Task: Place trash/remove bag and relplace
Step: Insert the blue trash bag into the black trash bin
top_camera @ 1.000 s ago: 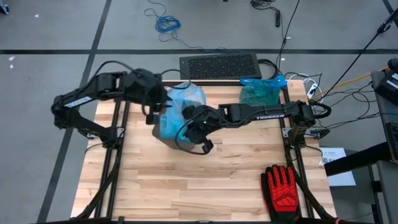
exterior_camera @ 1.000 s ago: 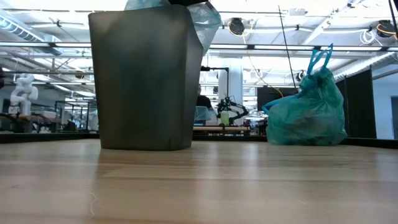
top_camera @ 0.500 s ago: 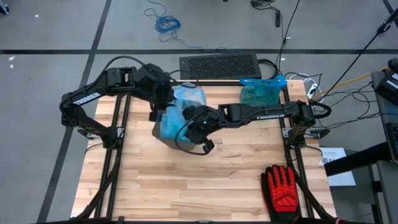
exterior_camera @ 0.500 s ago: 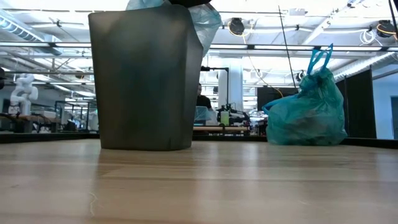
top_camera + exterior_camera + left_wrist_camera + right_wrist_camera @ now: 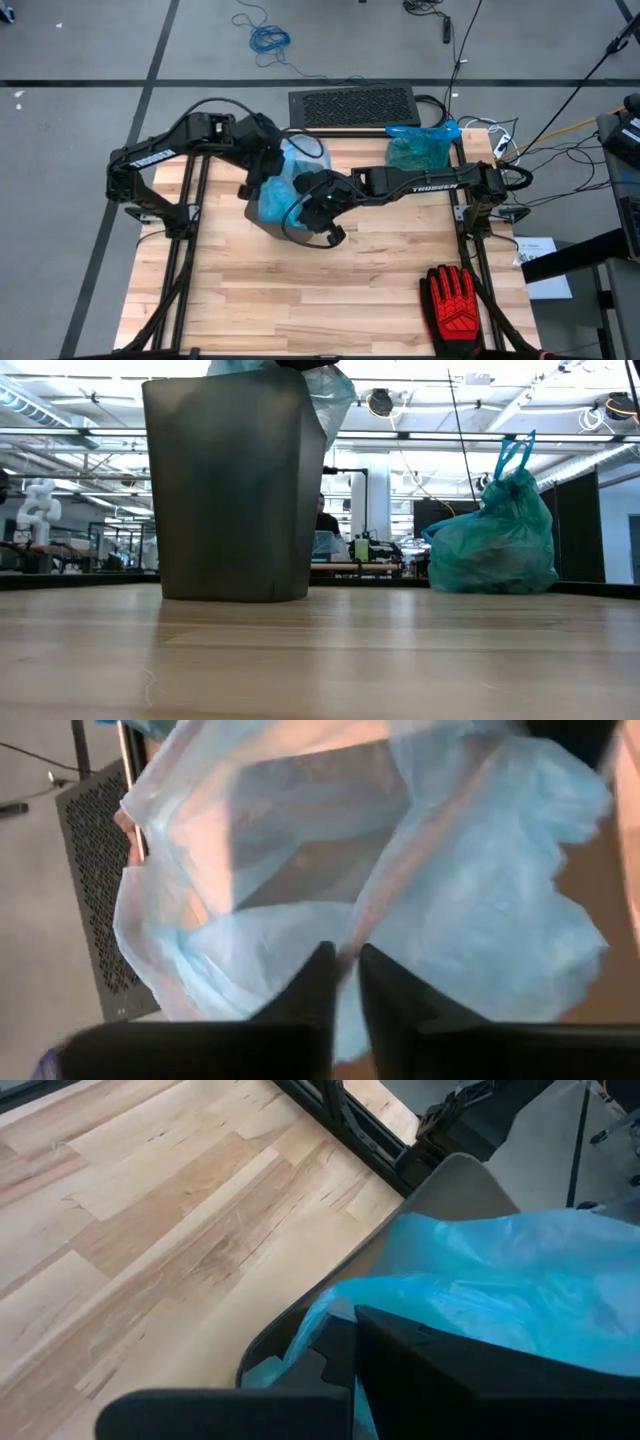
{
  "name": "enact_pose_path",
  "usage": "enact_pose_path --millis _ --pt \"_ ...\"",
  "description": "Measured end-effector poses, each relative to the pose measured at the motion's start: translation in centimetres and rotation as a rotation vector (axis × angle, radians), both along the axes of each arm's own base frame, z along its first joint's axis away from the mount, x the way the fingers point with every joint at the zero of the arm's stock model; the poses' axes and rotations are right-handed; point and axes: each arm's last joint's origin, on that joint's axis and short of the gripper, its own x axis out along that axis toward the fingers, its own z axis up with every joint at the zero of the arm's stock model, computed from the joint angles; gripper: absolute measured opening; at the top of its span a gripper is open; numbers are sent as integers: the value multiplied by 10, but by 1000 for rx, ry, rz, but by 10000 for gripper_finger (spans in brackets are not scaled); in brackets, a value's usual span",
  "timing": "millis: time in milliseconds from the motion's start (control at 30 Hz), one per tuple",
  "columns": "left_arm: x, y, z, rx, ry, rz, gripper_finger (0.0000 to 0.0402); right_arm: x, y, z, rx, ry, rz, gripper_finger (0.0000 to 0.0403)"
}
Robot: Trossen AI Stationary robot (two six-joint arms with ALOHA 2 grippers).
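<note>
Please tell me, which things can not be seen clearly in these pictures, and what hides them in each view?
- Inside of the bin: low view shows only its outer wall; from above the blue bag and both arms cover it.
- Trash scraps: not visible in any view.
- Left pincer: wrist view shows its tips nearly together at the bag film; a firm grip is unclear.
- Right pincer: closed on the bag edge, the film covering its tips.
- Tied green bag: contents hidden.

thin glossy plastic liner (image 5: 480,920) in a matt grey bin (image 5: 235,490); smooth pale wood table (image 5: 300,290).
</note>
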Motion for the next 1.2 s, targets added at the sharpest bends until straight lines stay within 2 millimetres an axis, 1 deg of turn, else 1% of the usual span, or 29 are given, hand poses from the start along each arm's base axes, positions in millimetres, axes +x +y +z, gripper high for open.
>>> enact_pose_path --millis 33,100,233,367,500,633,767,833,933,1067,1200 --pt "-3 -3 2 5 0 -4 25 0 0 0 -2 0 -4 0" --pt "-9 -10 5 4 -5 4 8 0 0 0 -6 -1 -11 0" --pt "-26 -26 16 38 -51 34 2 1 0 1 11 -13 -27 0" --pt "-41 -43 26 37 -108 88 1 2 -2 3 -25 -37 -84 0" --pt "-50 -61 26 0 -134 145 1 4 -2 5 -25 -63 -99 0" --pt "-53 -82 12 43 -115 181 1 4 5 6 -42 -81 -86 0" --pt "-51 -102 -12 124 -104 265 1 4 13 6 -52 -82 -69 0" --pt "-54 -110 -24 175 -110 324 1 3 16 6 -58 -82 -59 0" --pt "-63 -117 -40 198 -131 428 0 3 17 5 -68 -70 -50 0" --pt "-73 -127 -61 188 -168 521 0 0 17 2 -96 -31 -63 0" --pt "-81 -136 -72 164 -221 577 0 -1 20 1 -155 -27 -63 0"
